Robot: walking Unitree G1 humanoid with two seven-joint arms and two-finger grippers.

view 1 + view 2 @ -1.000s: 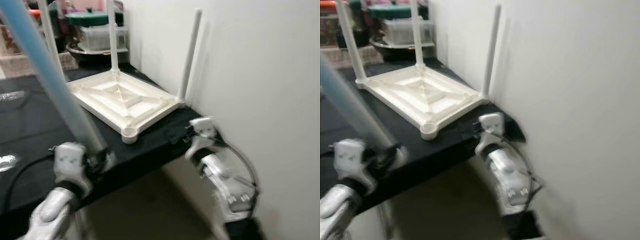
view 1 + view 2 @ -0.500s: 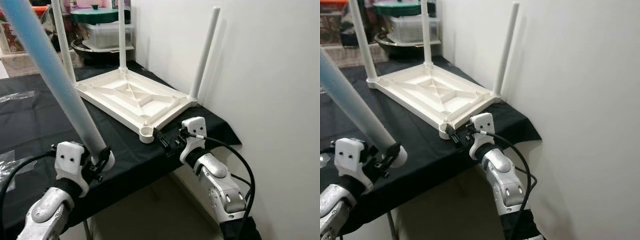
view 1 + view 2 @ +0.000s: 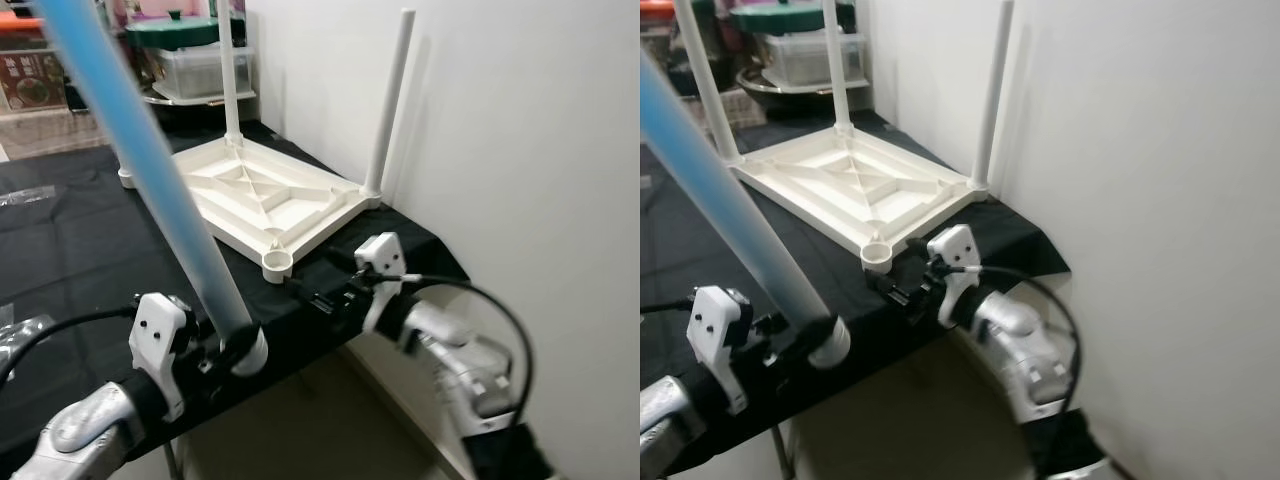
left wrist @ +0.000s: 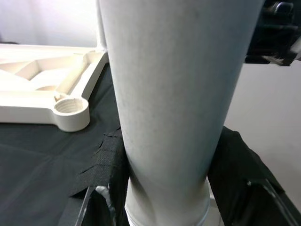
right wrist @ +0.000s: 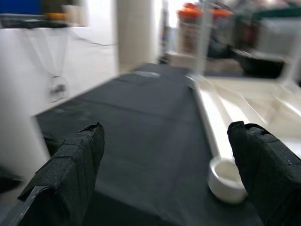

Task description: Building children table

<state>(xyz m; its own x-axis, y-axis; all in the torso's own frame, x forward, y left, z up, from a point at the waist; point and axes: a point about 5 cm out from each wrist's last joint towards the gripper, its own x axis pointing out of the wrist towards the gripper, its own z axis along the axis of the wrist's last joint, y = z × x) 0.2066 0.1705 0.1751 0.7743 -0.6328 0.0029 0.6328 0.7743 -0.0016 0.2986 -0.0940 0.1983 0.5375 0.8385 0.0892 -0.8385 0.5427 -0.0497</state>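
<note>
A white children's table top (image 3: 270, 195) lies upside down on the black cloth with three white legs standing up from its corners. The near corner socket (image 3: 277, 260) is empty. My left gripper (image 3: 225, 350) is shut on the lower end of a long pale blue leg (image 3: 150, 170), which slants up and to the left; its base hangs at the table's front edge, short of the socket. My right gripper (image 3: 318, 293) is open and hovers low just in front of the socket (image 5: 225, 176), with one black finger (image 5: 66, 174) on each side of the right wrist view.
The black-clothed table (image 3: 70, 240) ends at a front edge right by both grippers, with floor below. A white wall (image 3: 520, 150) runs close along the right. Plastic containers and a bowl (image 3: 195, 60) are stacked at the back.
The camera has shifted. My left gripper has carried the blue leg to the right, closer to the empty socket. My right gripper has edged left in front of that socket.
</note>
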